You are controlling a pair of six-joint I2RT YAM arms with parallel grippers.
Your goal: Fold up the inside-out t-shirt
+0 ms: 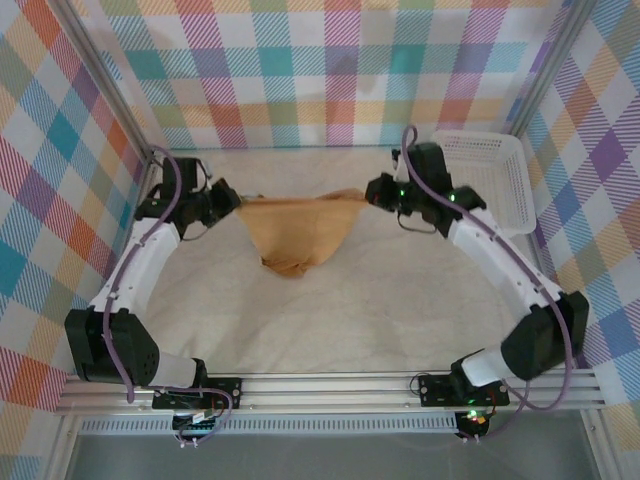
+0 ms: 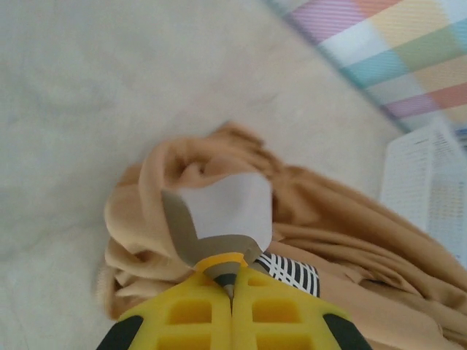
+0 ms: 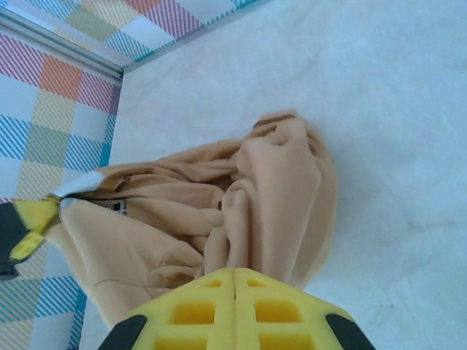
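Soft matt tan cloth t-shirt (image 1: pixel 300 232), white plastic mesh basket (image 1: pixel 487 160)

One tan t-shirt (image 1: pixel 300 230), one white basket (image 1: pixel 512 190), two robot arms (image 1: pixel 140 265) (image 1: pixel 500 262)

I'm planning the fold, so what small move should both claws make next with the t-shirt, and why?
Probably draw the left claw and right claw slightly apart: both are shut on the t-shirt, which hangs stretched between them over the table.

The left arm (image 1: pixel 140 265) and right arm (image 1: pixel 495 255) have white shells, black joints, purple cables (image 1: pixel 572 370) and 2 yellow cut-out fingers (image 2: pixel 190 313) each.
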